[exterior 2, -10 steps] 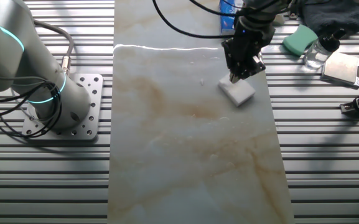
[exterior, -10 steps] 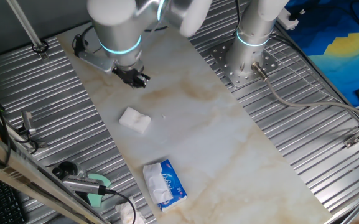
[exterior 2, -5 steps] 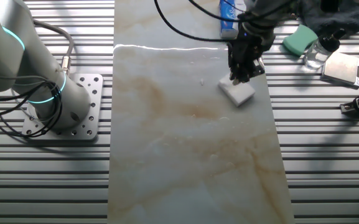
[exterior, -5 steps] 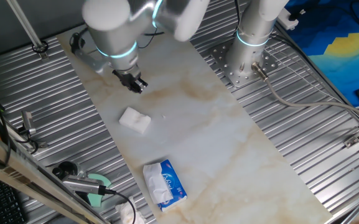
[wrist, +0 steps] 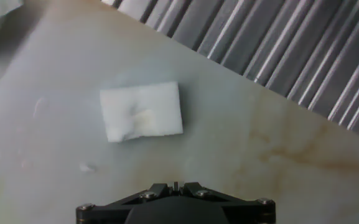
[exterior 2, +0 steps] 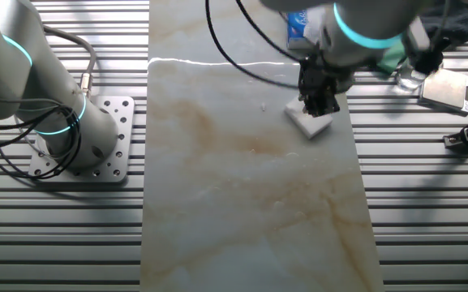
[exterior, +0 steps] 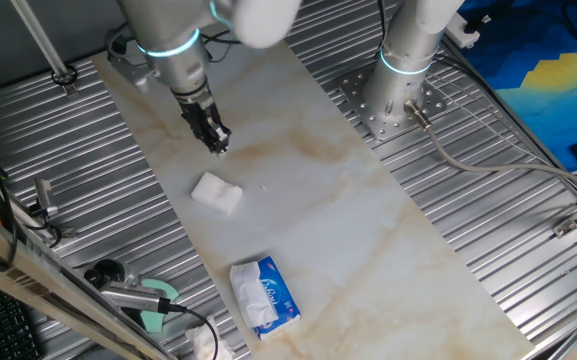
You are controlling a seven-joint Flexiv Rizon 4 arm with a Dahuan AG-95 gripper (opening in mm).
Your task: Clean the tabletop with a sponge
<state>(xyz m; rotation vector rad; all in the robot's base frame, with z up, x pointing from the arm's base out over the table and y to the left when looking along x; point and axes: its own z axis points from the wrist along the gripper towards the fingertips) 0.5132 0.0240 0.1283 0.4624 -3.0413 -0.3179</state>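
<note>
Across the tabletop (exterior: pixel 368 230), swung since a second ago toward the sponge (exterior: pixel 216 193) — lying free on the marble at five o'clock from the gripper (exterior: pixel 217 144), jaw state not tellable — so approaching, with grasp and wiping yet ahead.

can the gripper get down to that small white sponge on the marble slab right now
Probably yes. The small white rectangular sponge lies alone on the white marble-look tabletop, nothing on or against it, and the two-finger gripper hangs beside it, apart from it.
</note>
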